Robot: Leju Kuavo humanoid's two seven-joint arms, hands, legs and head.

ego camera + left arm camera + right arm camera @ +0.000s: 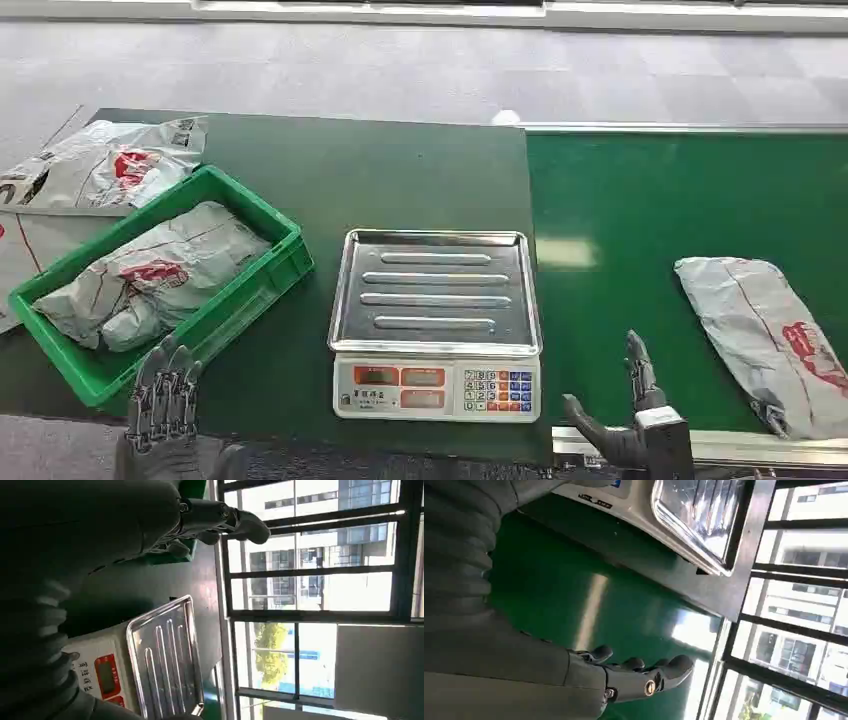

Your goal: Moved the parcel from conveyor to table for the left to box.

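A grey plastic parcel with red print lies on the green conveyor belt at the right. My right hand hovers at the belt's near edge, left of the parcel, fingers apart and holding nothing; its fingers stretch over the belt. My left hand is at the near left, just in front of the green crate, fingers extended and empty. The crate holds another grey parcel. My left hand's fingers reach toward the crate.
A scale with a steel tray stands at the table's middle front, between my hands. A third parcel lies on another grey parcel beyond the crate at the far left. Windows fill the background of both wrist views.
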